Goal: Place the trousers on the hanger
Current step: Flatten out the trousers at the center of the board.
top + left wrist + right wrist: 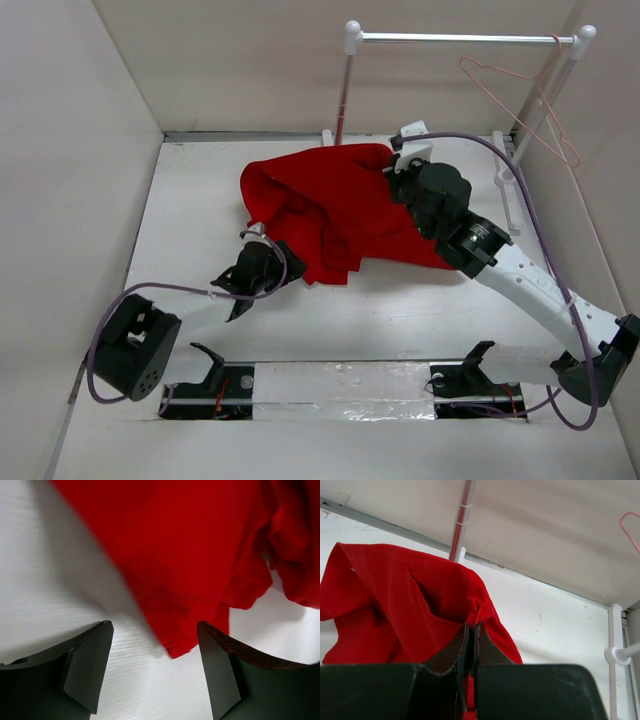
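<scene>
The red trousers [335, 210] lie bunched on the white table, lifted at their far right end. My right gripper [398, 170] is shut on a fold of the trousers [410, 605] and holds it up off the table. My left gripper [262, 262] is open and empty at the trousers' near left edge; a red corner [180, 580] hangs between its fingers without touching them. The pinkish-red wire hanger [520, 100] hangs by its hook on the right end of the rack's bar; a bit of it shows in the right wrist view [630, 527].
A white-posted rack with a metal bar [460, 38] stands at the back of the table, its feet [505, 185] near my right gripper. Pale walls close in the table on three sides. Black mounts [215, 375] sit at the near edge.
</scene>
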